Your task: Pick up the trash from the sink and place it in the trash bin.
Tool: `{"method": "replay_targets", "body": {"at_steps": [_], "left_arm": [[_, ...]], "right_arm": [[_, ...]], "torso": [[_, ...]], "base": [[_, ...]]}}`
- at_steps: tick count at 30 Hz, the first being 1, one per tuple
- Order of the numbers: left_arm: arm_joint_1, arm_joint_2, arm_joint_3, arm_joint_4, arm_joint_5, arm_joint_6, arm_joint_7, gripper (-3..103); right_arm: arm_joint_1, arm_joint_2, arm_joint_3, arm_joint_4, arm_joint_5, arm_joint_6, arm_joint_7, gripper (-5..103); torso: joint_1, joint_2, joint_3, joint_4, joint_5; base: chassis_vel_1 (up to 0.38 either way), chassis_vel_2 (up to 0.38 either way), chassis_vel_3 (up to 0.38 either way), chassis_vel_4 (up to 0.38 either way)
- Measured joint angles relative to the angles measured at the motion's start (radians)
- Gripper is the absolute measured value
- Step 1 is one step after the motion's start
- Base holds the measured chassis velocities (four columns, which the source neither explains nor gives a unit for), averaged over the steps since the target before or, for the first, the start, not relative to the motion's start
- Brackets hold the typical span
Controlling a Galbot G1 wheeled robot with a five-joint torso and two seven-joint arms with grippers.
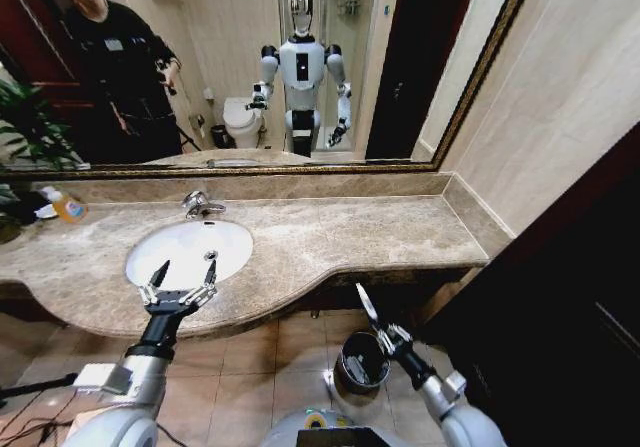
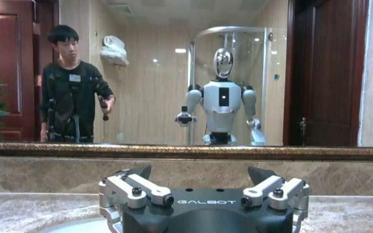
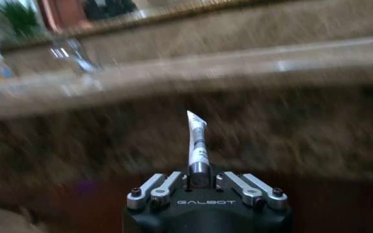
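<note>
Head view shows the right gripper [image 1: 378, 324] clamped on a small white toiletry tube with dark marks [image 1: 367, 302] — the tube juts up past its fingertips, with the round dark trash bin with a shiny rim [image 1: 361, 364] just below. Ahead of the left gripper [image 1: 183, 271], jaws spread and holding nothing, lies the white oval sink [image 1: 189, 249] set in beige marble.

Right wrist view is smeared: the marble counter [image 3: 193, 73] and faucet [image 3: 70, 51] above the tube [image 3: 197, 141] are just streaks, and the tube's markings can't be read. Beside that counter, the left gripper [image 2: 203, 182] hides only the near edge of the sink [image 2: 76, 225]. The trash bin [image 1: 362, 362] floor is too dark to read.
</note>
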Motion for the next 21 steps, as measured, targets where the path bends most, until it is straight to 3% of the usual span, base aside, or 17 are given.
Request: {"method": "replay_targets", "body": {"at_steps": [2,7,21], "left_arm": [[0.0,0.0,0.0,0.0,0.0,0.0,0.0,100],[0.0,0.0,0.0,0.0,0.0,0.0,0.0,100],[0.0,0.0,0.0,0.0,0.0,0.0,0.0,100]], "right_arm": [[0.018,0.006,-0.002,-0.039,-0.015,0.009,0.007,18],[0.15,0.05,-0.018,-0.323,-0.108,0.091,0.081,18],[0.288,0.088,-0.092,-0.604,-0.235,0.094,0.24,14]], "torso": [[0.0,0.0,0.0,0.0003,-0.0002],[0.0,0.0,0.0,0.0001,-0.0001],[0.0,0.0,0.0,0.0,0.0001]], "base": [[0.0,0.0,0.0,0.0],[0.0,0.0,0.0,0.0],[0.0,0.0,0.0,0.0]]}}
